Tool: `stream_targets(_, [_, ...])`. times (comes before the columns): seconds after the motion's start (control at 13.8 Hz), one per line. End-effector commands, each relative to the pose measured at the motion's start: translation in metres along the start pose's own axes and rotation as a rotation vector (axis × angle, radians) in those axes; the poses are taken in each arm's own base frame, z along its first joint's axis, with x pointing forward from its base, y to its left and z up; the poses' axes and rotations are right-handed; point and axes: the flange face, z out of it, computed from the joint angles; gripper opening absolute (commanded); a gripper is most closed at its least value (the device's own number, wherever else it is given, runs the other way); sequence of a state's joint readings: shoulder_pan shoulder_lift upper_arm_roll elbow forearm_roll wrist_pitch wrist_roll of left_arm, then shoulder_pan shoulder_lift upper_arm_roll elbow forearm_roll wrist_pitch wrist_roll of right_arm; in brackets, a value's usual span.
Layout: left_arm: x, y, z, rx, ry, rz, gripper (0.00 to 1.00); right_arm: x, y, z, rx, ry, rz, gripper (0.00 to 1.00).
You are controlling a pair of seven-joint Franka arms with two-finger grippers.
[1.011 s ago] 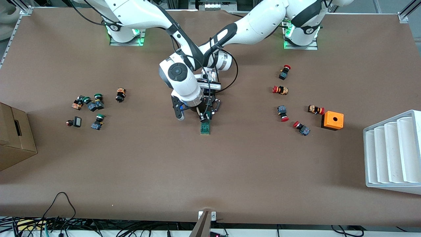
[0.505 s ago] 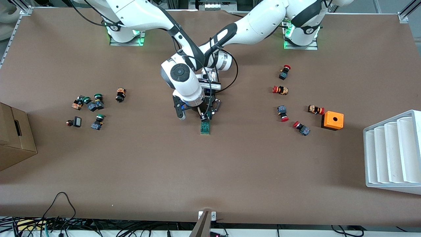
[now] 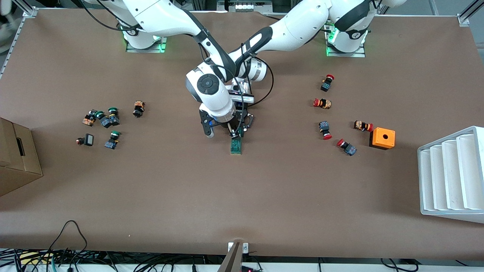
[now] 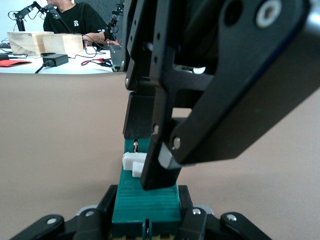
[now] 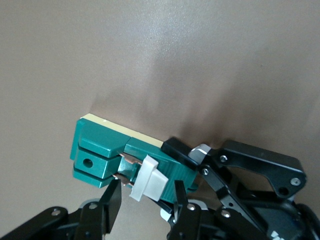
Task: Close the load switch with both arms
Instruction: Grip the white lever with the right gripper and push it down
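In the front view, the load switch (image 3: 236, 145) is lying mid-bench on the brown bench (image 3: 242, 196), with both arms converging over its end farther from the camera. In the left wrist view, the left end effector (image 4: 146, 220) is sitting clamped on the green body while the right arm's fingers (image 4: 157, 172) are pressing around the white tab (image 4: 133, 163). In the right wrist view, the right end effector (image 5: 145, 197) is standing apart, straddling that tab without gripping it. The tab could be slipping sideways off a fingertip, or the body twisting in the clamp, if the push is running off-axis. A person and desks are showing past the bench edge.
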State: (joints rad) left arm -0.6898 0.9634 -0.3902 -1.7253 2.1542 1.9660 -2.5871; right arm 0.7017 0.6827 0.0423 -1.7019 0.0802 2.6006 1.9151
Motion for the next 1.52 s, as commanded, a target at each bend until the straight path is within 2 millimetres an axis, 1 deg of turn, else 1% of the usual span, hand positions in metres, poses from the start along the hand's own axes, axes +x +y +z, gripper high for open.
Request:
stream_targets(0.0, [-0.007, 0.009, 0.003, -0.031, -0.001, -0.029, 0.53, -0.003, 0.003, 0.005, 0.015, 0.009, 0.004, 0.49])
stream_targets(0.14, [-0.008, 0.009, 0.003, -0.031, -0.003, -0.028, 0.54, -0.004, 0.003, 0.007, 0.023, 0.010, -0.005, 0.48])
stream_targets(0.36, [-0.008, 0.009, 0.003, -0.029, -0.003, -0.029, 0.54, -0.002, 0.003, 0.013, 0.030, 0.009, -0.003, 0.45])
stream_targets(0.72, [-0.008, 0.009, 0.003, -0.029, -0.003, -0.029, 0.54, -0.002, -0.001, 0.009, 0.036, 0.007, -0.005, 0.37])
stream_targets(0.87, [-0.008, 0.009, 0.003, -0.029, -0.003, -0.029, 0.54, 0.000, -0.003, 0.005, 0.042, 0.007, -0.008, 0.36])
stream_targets(1.01, [-0.010, 0.008, 0.003, -0.030, -0.005, -0.027, 0.54, -0.001, -0.010, -0.003, 0.055, 0.002, -0.007, 0.36])
stream_targets(1.23, [-0.011, 0.008, 0.003, -0.029, -0.005, -0.026, 0.54, -0.001, -0.015, -0.010, 0.067, -0.002, -0.006, 0.36])
stream_targets(1.44, [-0.011, 0.008, 0.003, -0.029, -0.005, -0.026, 0.54, -0.001, -0.017, -0.012, 0.067, -0.003, -0.003, 0.36])
